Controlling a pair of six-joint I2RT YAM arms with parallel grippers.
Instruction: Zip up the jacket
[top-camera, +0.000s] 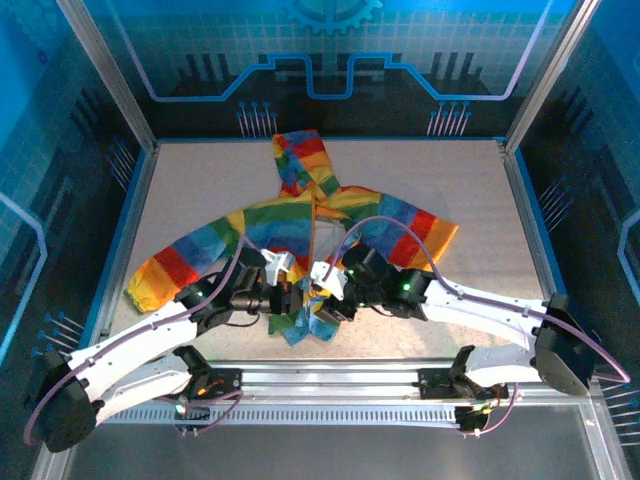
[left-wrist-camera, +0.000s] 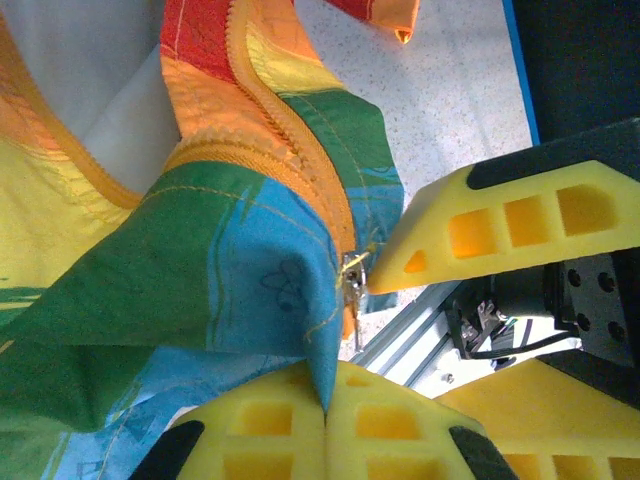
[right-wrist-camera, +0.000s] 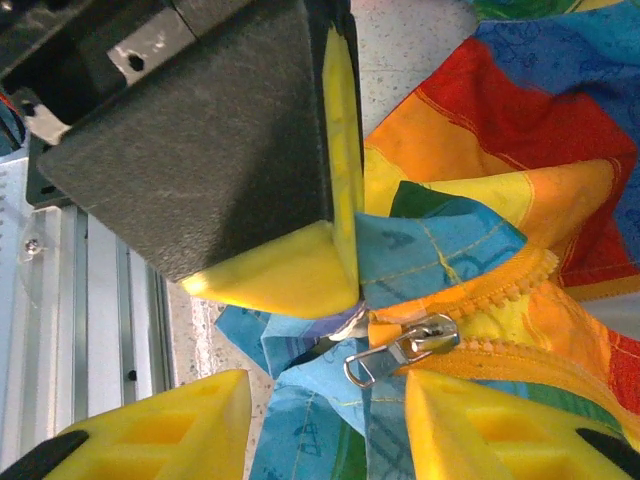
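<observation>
On the speckled table (top-camera: 450, 180), a rainbow-striped jacket (top-camera: 285, 222) (orange zipper (left-wrist-camera: 290, 135), front open)

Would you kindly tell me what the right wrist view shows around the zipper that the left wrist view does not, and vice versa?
Right wrist: the silver zipper pull in full, lying ungripped beside the fingertips of the open right gripper. Left wrist: the white lining of the jacket, beside its unzipped front edge. Both: the left gripper shut on a blue fold of fabric near the zipper's bottom end.
</observation>
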